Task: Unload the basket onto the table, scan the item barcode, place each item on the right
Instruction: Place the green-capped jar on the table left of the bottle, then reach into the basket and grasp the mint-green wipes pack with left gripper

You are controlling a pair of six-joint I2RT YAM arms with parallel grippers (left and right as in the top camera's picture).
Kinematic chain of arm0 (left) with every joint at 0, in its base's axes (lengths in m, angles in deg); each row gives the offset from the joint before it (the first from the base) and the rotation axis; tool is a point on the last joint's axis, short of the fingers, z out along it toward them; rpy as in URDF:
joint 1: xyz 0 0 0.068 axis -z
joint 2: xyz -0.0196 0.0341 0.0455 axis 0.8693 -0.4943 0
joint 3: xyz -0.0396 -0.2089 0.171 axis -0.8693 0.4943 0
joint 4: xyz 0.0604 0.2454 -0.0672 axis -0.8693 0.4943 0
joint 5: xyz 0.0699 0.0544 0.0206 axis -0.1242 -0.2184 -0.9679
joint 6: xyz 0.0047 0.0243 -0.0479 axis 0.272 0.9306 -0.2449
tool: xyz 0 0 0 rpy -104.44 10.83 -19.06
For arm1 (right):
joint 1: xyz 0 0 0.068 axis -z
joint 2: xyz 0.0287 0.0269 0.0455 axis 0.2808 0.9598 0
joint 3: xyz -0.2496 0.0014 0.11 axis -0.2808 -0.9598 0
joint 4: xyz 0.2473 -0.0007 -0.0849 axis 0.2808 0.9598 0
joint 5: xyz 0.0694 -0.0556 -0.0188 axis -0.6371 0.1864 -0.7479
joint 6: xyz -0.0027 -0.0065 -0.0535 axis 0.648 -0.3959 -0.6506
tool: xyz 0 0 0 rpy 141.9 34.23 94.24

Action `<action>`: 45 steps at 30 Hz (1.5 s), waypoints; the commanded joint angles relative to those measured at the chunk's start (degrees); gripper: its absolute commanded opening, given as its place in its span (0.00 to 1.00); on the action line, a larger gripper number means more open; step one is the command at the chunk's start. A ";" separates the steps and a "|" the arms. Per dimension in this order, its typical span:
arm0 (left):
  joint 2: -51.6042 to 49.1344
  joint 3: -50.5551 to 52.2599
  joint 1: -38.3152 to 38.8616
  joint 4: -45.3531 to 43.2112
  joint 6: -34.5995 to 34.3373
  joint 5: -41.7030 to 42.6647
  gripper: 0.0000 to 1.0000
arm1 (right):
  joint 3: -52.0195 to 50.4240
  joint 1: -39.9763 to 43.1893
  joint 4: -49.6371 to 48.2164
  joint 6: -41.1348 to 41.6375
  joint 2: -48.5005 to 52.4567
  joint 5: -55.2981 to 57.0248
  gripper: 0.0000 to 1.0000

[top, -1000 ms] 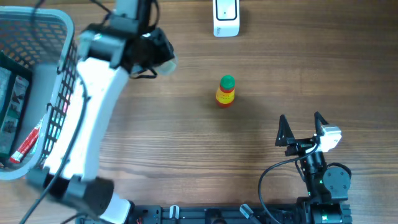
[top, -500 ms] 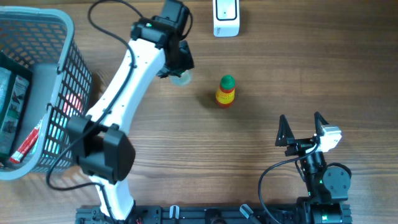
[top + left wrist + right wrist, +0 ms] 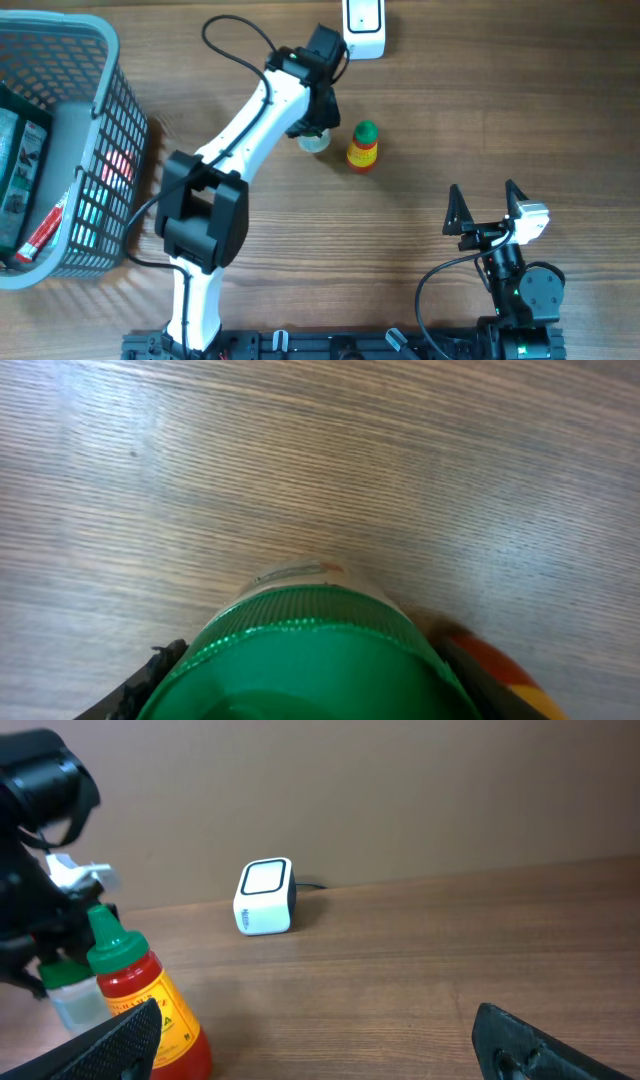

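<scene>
My left gripper (image 3: 315, 133) is shut on the item, a small clear jar (image 3: 314, 143) with a green lid (image 3: 305, 660). It holds the jar low over the wood, just left of a red sauce bottle (image 3: 363, 148) with a green cap. In the right wrist view the jar (image 3: 70, 998) sits left of that bottle (image 3: 140, 1000). The white barcode scanner (image 3: 363, 28) stands at the table's far edge, just up and right of the jar. My right gripper (image 3: 487, 208) rests open and empty at the lower right. No barcode shows.
A grey mesh basket (image 3: 95, 120) holding packaged goods stands at the far left. The left arm stretches diagonally from the front edge up to the scanner area. Bare wood lies between the bottle and my right gripper.
The left arm has swung right from beside the basket, carrying the jar, and now hangs next to the red bottle below the scanner. The right arm has stayed still.
</scene>
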 commanded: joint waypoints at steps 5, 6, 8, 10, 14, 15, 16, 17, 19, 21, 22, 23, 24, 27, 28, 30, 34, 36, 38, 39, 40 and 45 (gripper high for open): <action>-0.57 9.57 1.88 -5.90 -8.72 -3.72 0.55 | -0.04 -0.35 -0.24 -0.70 -0.11 0.79 1.00; -0.57 9.99 1.86 -5.92 -9.03 -3.72 0.59 | -0.04 -0.35 -0.24 -0.70 -0.11 0.79 1.00; -0.57 10.10 1.86 -5.86 -9.11 -3.72 0.69 | -0.04 -0.35 -0.24 -0.70 -0.11 0.79 1.00; 0.15 10.05 1.86 -5.77 -9.11 -3.72 0.85 | -0.02 -0.35 -0.24 -0.72 -0.11 0.79 1.00; 5.01 10.05 1.86 -5.09 -9.09 -3.78 1.00 | -0.02 -0.35 -0.24 -0.70 -0.11 0.79 1.00; 6.91 10.05 1.86 -5.01 -9.11 -4.44 1.00 | -0.02 -0.35 -0.24 -0.70 -0.11 0.79 1.00; 9.60 10.05 1.86 -4.79 -9.11 -5.97 1.00 | -0.04 -0.35 -0.24 -0.70 -0.11 0.79 1.00; 11.34 10.05 1.86 -4.66 -9.09 -7.08 1.00 | -0.04 -0.35 -0.24 -0.72 -0.11 0.79 1.00; 16.44 10.05 1.79 -4.57 -9.03 -10.97 1.00 | -0.04 -0.35 -0.24 -0.70 -0.11 0.79 1.00; 22.08 10.05 1.46 -4.61 -8.85 -15.80 1.00 | -0.02 -0.35 -0.24 -0.68 -0.11 0.79 1.00; 24.22 10.05 1.25 -4.61 -8.85 -17.70 1.00 | -0.04 -0.35 -0.24 -0.70 -0.11 0.79 1.00; 27.87 10.05 0.61 -4.72 -8.85 -21.11 1.00 | -0.04 -0.35 -0.24 -0.70 -0.11 0.79 1.00; 30.64 10.05 -0.07 -4.90 -8.68 -23.54 1.00 | -0.04 -0.35 -0.24 -0.70 -0.11 0.79 1.00; 37.55 10.05 -3.19 -5.07 -8.70 -30.10 1.00 | -0.04 -0.35 -0.24 -0.70 -0.11 0.79 0.99; 39.74 10.05 -5.05 -5.07 -8.70 -32.04 1.00 | -0.02 -0.35 -0.24 -0.70 -0.11 0.79 1.00; 44.19 10.05 -12.41 -5.22 -8.66 -33.29 1.00 | -0.02 -0.35 -0.24 -0.70 -0.11 0.79 1.00; 46.73 10.05 -27.71 -5.18 -8.68 -24.94 1.00 | -0.04 -0.35 -0.24 -0.68 -0.11 0.79 1.00; 46.51 10.08 -36.96 -4.59 -8.70 -16.61 1.00 | -0.04 -0.35 -0.24 -0.70 -0.11 0.79 1.00; 45.18 10.08 -46.01 -3.21 -8.76 -7.56 1.00 | -0.04 -0.35 -0.24 -0.68 -0.11 0.79 1.00; 44.24 10.08 -50.05 -2.45 -8.76 -3.54 1.00 | -0.04 -0.35 -0.24 -0.70 -0.11 0.79 1.00; 43.04 10.08 -53.70 -1.55 -8.76 0.11 1.00 | -0.04 -0.35 -0.24 -0.72 -0.11 0.79 1.00; 34.91 10.08 -64.24 3.78 -8.74 5.60 1.00 | -0.02 -0.35 -0.24 -0.70 -0.11 0.79 1.00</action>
